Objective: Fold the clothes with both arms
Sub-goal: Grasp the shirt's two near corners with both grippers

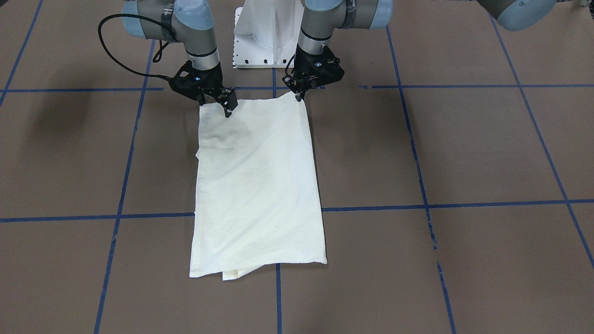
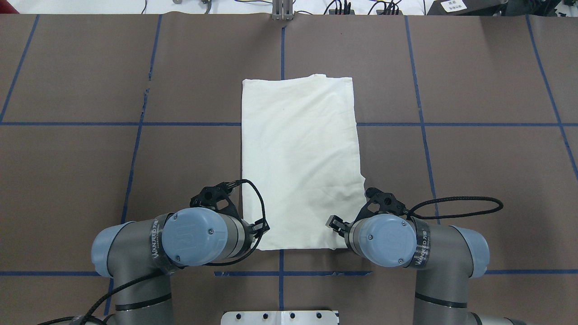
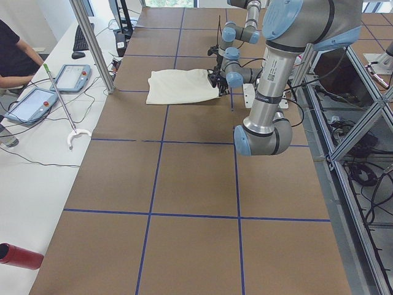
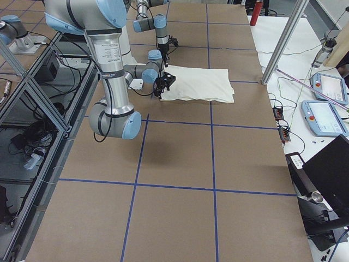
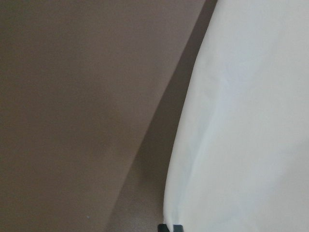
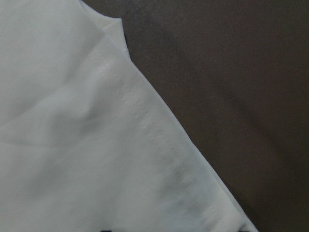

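Observation:
The cream shirt (image 1: 257,185) lies folded into a long rectangle on the brown table, plain side up, with its print hidden. It also shows in the overhead view (image 2: 298,158) and in both side views (image 3: 181,86) (image 4: 199,84). Both grippers are at its end nearest the robot base. My left gripper (image 1: 299,96) is shut on one near corner, fingertips together at the cloth edge (image 5: 171,227). My right gripper (image 1: 216,107) is open at the other near corner, its fingers (image 2: 332,222) spread over the cloth (image 6: 72,145).
The white pedestal base (image 1: 264,37) stands just behind the shirt. Blue tape lines (image 1: 371,208) grid the brown table. Off the table's far side are a metal post (image 3: 92,43), tablets (image 3: 69,77), an operator (image 3: 15,52) and a red cylinder (image 3: 18,255).

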